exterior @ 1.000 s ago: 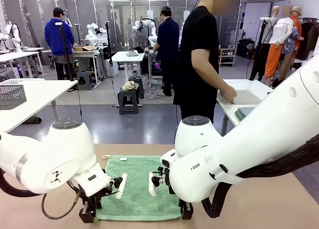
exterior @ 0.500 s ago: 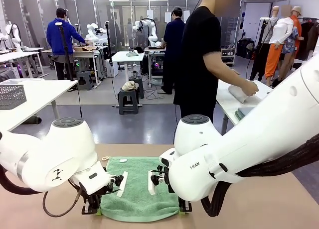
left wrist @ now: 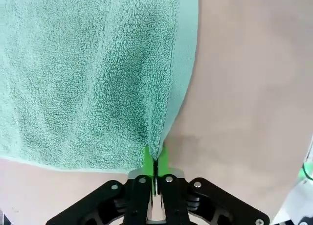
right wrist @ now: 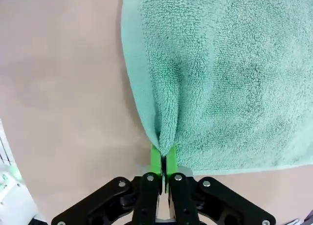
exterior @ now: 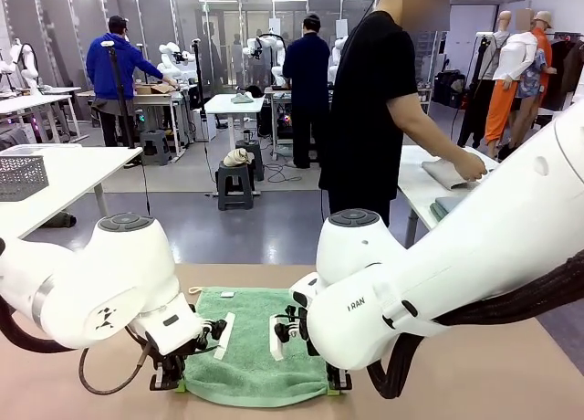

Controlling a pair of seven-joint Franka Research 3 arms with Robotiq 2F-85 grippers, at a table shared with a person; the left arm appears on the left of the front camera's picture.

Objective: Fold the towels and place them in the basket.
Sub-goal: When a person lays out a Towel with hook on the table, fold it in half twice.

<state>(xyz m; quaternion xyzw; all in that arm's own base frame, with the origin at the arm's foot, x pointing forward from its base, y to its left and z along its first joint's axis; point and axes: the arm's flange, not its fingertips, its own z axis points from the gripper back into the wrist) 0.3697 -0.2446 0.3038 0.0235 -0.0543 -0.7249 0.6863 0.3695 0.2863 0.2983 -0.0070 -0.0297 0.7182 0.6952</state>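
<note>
Both pairs of jaws were clamped on the mint green towel (exterior: 260, 347). The left gripper (left wrist: 155, 162) and the right gripper (right wrist: 163, 160) each pinched a near corner. The cloth fanned out ahead of them across the table (right wrist: 58, 88), probably so that edge could be lifted and folded over.

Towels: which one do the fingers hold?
The mint green towel on the near table, pinched at both near corners; the pale towel lies at the person's hand farther off.
</note>
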